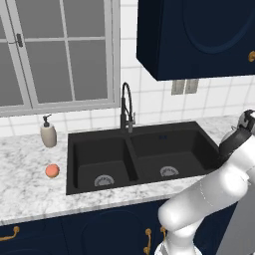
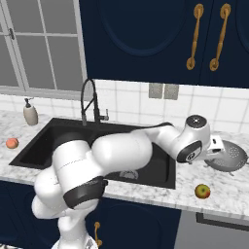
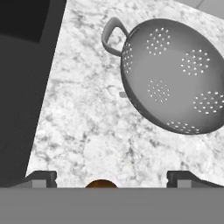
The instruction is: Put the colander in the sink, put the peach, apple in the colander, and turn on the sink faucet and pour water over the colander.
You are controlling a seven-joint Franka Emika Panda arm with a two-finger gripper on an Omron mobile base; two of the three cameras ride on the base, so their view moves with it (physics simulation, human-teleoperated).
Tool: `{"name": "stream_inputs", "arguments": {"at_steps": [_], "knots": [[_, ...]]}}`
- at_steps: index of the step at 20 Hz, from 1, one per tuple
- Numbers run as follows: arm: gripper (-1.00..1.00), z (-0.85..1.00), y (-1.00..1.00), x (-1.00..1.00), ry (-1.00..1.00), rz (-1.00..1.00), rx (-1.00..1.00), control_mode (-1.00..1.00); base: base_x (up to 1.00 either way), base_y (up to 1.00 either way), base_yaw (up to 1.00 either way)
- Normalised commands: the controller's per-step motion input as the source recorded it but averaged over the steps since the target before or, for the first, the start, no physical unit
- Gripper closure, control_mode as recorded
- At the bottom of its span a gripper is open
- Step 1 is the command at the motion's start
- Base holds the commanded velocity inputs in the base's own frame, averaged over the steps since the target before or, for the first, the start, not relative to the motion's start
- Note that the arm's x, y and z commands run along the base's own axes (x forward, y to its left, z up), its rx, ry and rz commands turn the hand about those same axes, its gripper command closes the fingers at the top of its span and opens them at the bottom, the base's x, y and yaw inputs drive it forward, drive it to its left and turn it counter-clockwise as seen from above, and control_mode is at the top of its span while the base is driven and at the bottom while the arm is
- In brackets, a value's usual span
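The colander (image 3: 168,74) sits on the white marbled counter (image 3: 87,131) in the upper right of the hand view, bowl up, its loop handle (image 3: 110,35) pointing toward the upper left. In the right base view it lies at the far right of the frame, just beyond the robot's wrist, well apart from the sink (image 2: 155,170). The gripper (image 3: 111,177) hangs above the bare counter beside it, fingers (image 3: 41,177) spread about as wide as they go and holding nothing.

The step in hand looks like the first one: getting hold of the colander. To do it well, the arm should shift toward the upper right of the hand view until one finger comes down inside the rim and the other outside it, near the handle, then close on the thin wall (a curved metal wall could slip, so a deep bite is safer).

The apple (image 2: 203,191) rests on the counter near the front edge, lower right of the right base view. The peach (image 1: 52,171) lies left of the sink, below the soap dispenser (image 1: 48,132). The sink faucet (image 1: 126,107) stands behind the divider; no water runs.
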Motion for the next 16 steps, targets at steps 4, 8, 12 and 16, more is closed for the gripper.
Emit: {"name": "stream_inputs", "arguments": {"at_steps": [4, 8, 12, 16], "knots": [[-1.00, -0.23, 0.00, 0.14, 0.00, 0.02, -0.03, -1.00, 0.00, 0.00, 0.00], [-1.00, -0.07, -0.05, 0.19, 0.00, 0.03, 0.00, -1.00, 0.00, 0.00, 0.00], [-1.00, 0.00, -0.14, 0.18, 0.00, 0.04, 0.00, -1.00, 0.00, 0.00, 0.00], [-1.00, 0.00, -0.17, 0.15, 0.00, 0.05, 0.00, -1.00, 0.00, 0.00, 0.00]]}}
